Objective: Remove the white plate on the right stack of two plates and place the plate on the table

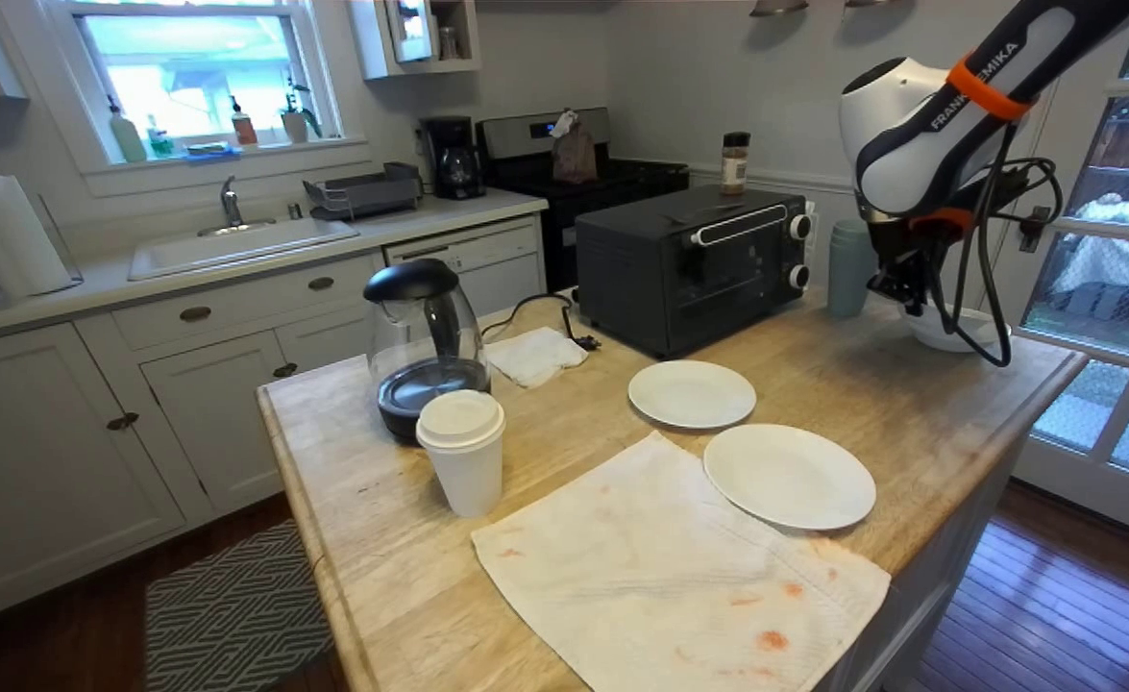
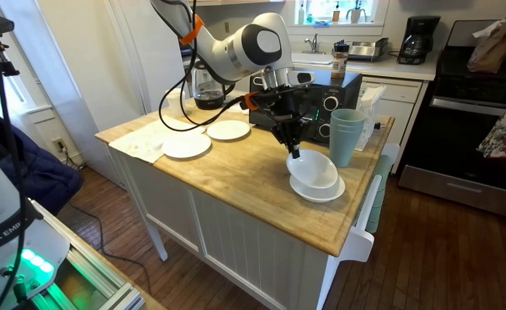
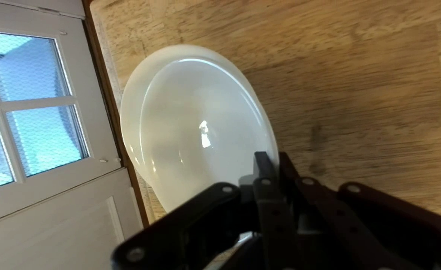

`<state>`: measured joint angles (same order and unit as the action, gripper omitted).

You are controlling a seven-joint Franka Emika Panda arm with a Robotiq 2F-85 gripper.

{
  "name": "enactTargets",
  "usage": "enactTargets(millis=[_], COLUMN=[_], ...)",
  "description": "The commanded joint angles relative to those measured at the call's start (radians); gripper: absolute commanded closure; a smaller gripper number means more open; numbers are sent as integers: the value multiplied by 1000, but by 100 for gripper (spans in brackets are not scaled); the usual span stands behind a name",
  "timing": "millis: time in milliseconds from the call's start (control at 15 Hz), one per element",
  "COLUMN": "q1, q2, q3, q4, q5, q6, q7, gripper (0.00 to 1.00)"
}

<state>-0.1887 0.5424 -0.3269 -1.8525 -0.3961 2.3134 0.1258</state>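
The white plate (image 2: pixel 313 168) is a small round dish with a raised rim. It is tilted, with its gripped edge raised above the matching lower dish (image 2: pixel 320 197) of the right stack. My gripper (image 2: pixel 295 153) is shut on that raised rim. In the wrist view the fingertips (image 3: pixel 274 161) pinch the rim of the white plate (image 3: pixel 201 108), one finger inside and one outside. The far edge of the plate seems to rest in or just over the lower dish; contact is unclear. The wooden table (image 2: pixel 244 176) lies beneath. In an exterior view the gripper (image 1: pixel 900 288) partly hides the dishes (image 1: pixel 948 332).
Blue-green cups (image 2: pixel 345 137) stand close behind the stack. A black toaster oven (image 1: pixel 689 269) carries a spice jar (image 1: pixel 735 163). Two flat plates (image 1: pixel 692 394) (image 1: pixel 788 477) lie by a cloth (image 1: pixel 679 577). A kettle (image 1: pixel 429 346) and a paper cup (image 1: pixel 463 452) stand farther off.
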Motion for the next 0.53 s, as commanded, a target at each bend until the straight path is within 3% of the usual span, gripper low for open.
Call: enactTargets(millis=[0,467], q1=[27,58], q2=[-24,-100], q3=[-14,-6], q4=[7,-31], q5=[-39,-93], q6=[-53,-124], q7=[20,43], gripper=[98,98])
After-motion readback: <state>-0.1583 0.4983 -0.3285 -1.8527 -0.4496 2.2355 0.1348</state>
